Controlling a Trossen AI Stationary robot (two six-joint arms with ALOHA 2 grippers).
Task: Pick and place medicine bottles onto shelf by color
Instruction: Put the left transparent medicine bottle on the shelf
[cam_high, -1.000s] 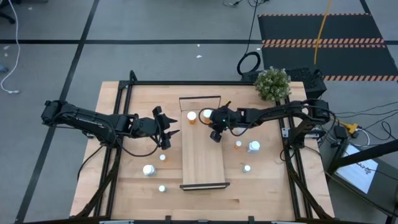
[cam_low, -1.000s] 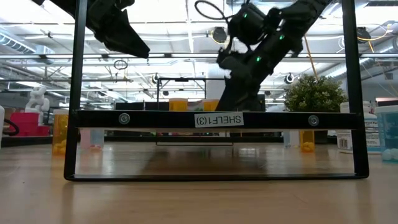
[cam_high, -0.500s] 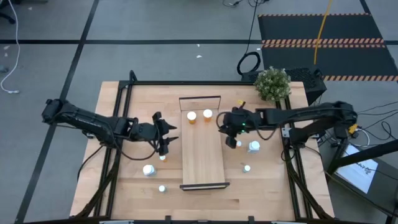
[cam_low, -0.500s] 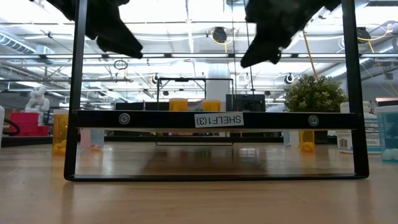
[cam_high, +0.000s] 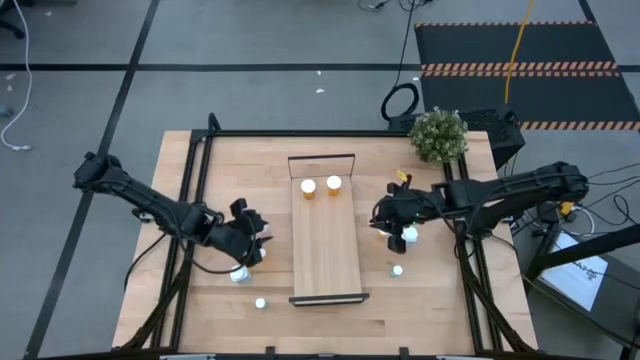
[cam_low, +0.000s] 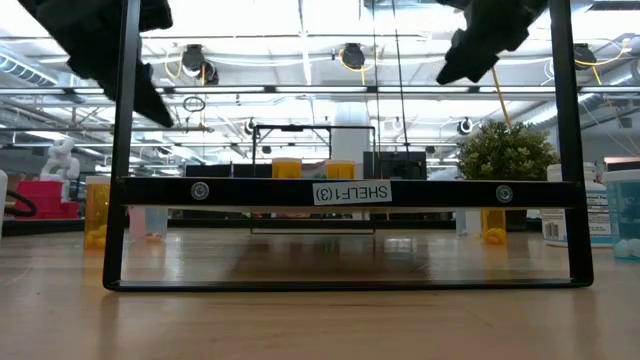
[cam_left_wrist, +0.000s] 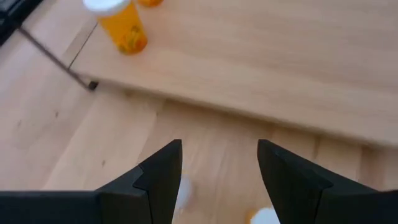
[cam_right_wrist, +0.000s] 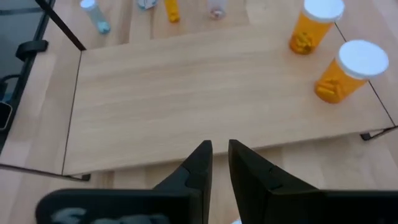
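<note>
A: What's the high cam give you?

B: I see the shelf (cam_high: 325, 235) mid-table, long pale board w/ dark rails at the short ends. Two orange bottles (cam_high: 308, 188) w/ white caps stand at its far end, side by side. Left gripper (cam_high: 252, 245) sits over the table just left of the shelf, near a white-capped bottle (cam_high: 239, 272). Right gripper (cam_high: 385, 215) is just right of the shelf, above a pale bottle (cam_high: 408, 236); another small cap (cam_high: 397, 270) lies nearer the front.

A: Low cam?

B: Level look through the shelf's front rail (cam_low: 340, 192), label on it. The orange pair (cam_low: 287, 169) shows behind the rail. Both arms only as dark shapes up top.

A: Left wrist?

B: Fingers (cam_left_wrist: 163, 177) parted about halfway, nothing between them. Shelf edge ahead, one orange bottle (cam_left_wrist: 122, 27) on it close-up, pills inside, which the high cam can't show.

A: Right wrist?

B: Fingers (cam_right_wrist: 198, 167) nearly together, holding nothing. Shelf board ahead, orange pair (cam_right_wrist: 343, 70) at one end, more small bottles (cam_right_wrist: 94, 16) on the table past it.
</note>
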